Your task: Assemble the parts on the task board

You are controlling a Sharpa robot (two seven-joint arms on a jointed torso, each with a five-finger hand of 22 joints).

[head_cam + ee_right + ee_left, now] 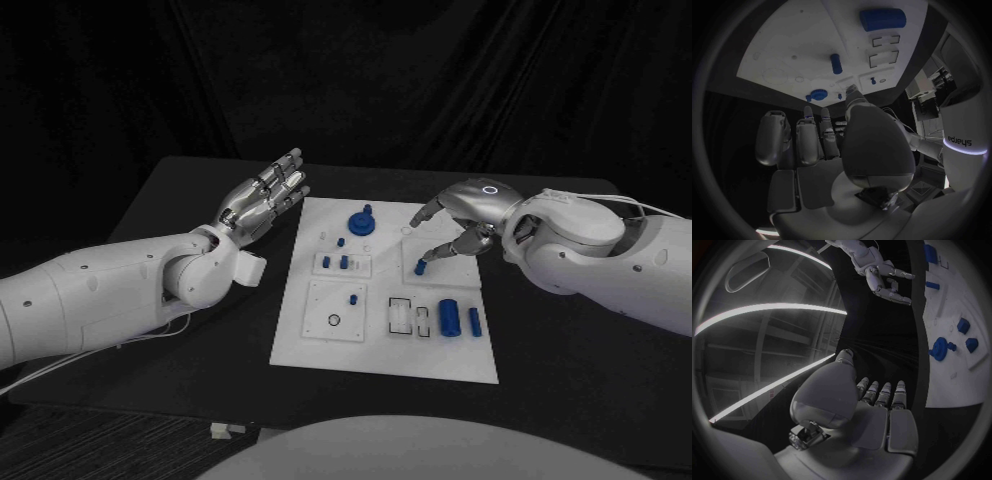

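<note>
The white task board [387, 345] lies mid-table. A blue round knob part [362, 220] stands near its far edge, and a blue peg [420, 267] stands upright right of centre. A blue cylinder [450, 318] and a slimmer blue bar [475, 321] lie at the right side. Two small blue pieces [335, 263] sit in a left panel. My right hand [459, 218] hovers over the board's far right corner, fingers bent down just beyond the peg [836, 63], holding nothing. My left hand [264, 200] hangs beside the far left corner, fingers stretched out, holding nothing.
A black ring [335, 321] lies on the board's near left panel, and rectangular slots [410, 316] sit beside the cylinder. The black table [577, 350] shows bare on both sides of the board. The left wrist view shows the knob part [940, 348] and my right hand [886, 282].
</note>
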